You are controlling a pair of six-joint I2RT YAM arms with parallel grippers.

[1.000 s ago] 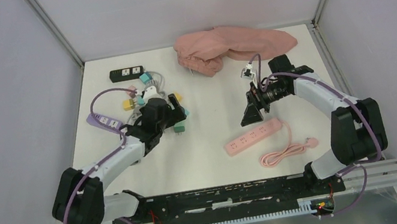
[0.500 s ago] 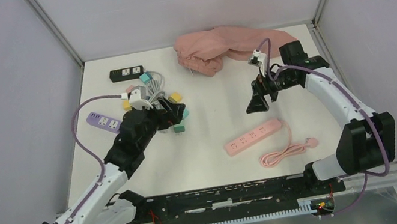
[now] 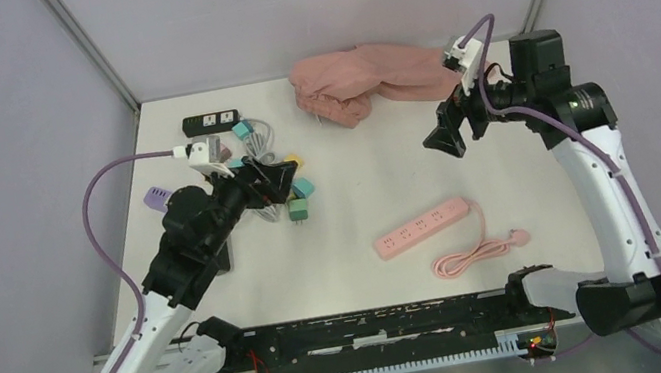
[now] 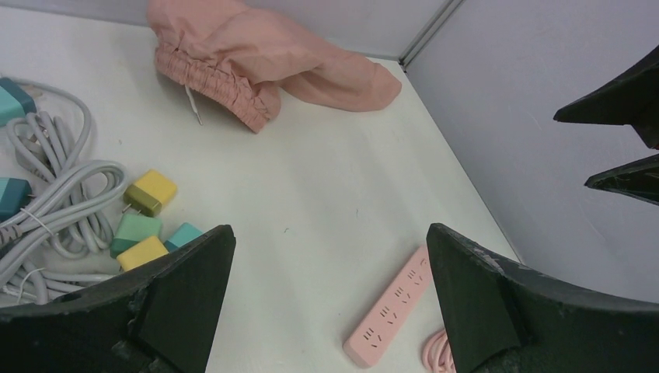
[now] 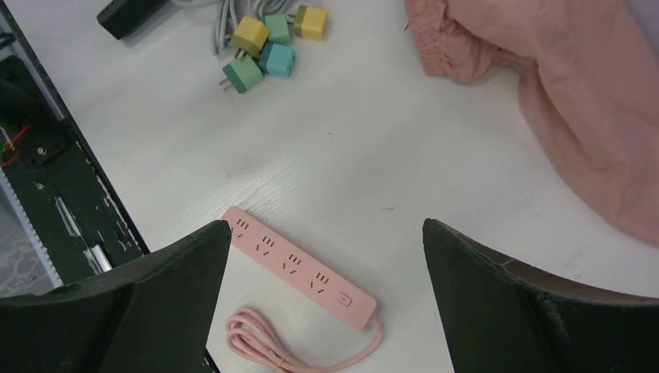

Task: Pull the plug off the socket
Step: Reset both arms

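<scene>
Left gripper hovers over the coloured plugs, right gripper near the pink cloth — both jaws spread wide, empty. Pink power strip lies apart.

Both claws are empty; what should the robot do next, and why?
Probably lower the left claw toward the black power strip to check its sockets: it and the right claw hang open, empty, and the pink power strip holds no plug.

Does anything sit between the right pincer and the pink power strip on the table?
Nothing visible does. The right pincer hangs open above the table, and the pink power strip lies uncovered, sockets empty, its cord coiled beside it. The pink cloth lies toward the far wall, clear of that path.
</scene>
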